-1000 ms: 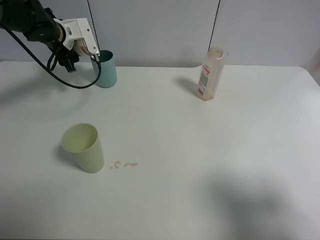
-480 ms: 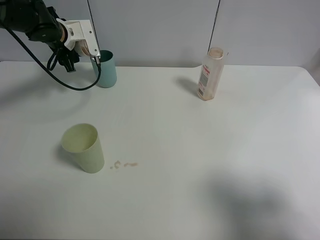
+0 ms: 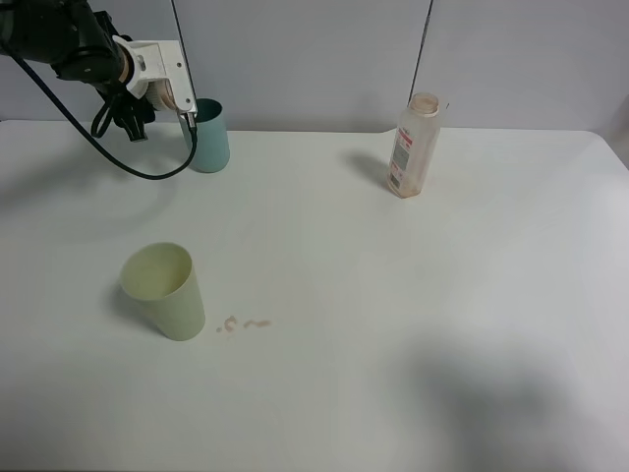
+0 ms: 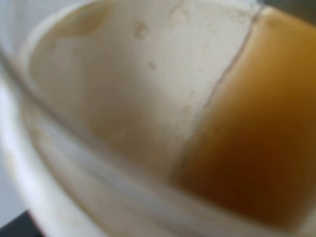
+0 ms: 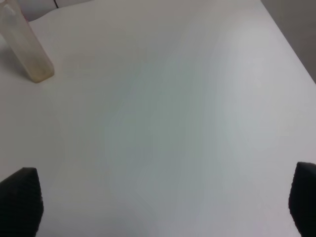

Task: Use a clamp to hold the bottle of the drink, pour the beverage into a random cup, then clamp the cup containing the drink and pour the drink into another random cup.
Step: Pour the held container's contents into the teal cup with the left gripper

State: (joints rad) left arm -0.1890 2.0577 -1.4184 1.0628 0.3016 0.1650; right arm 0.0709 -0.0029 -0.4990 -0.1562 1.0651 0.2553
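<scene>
My left gripper [image 3: 169,90] hangs at the back left, shut on the cup containing the drink, tipped over the rim of the teal cup [image 3: 209,138]. The left wrist view is filled by that cup's pale inner wall [image 4: 123,89] and the brown beverage [image 4: 256,123] pooled to one side. The bottle [image 3: 413,147] stands upright at the back right, also seen as the bottle [image 5: 24,44] in the right wrist view. My right gripper [image 5: 158,202] is open over bare table, well apart from the bottle, and is out of the high view.
A pale yellow-green cup [image 3: 165,290] stands upright at the front left. A few small brownish drops [image 3: 244,324] lie on the white table [image 3: 393,295] just to its right. A grey wall closes the back.
My left gripper with the cup has stayed put over the teal cup. Everything else is where it was.
</scene>
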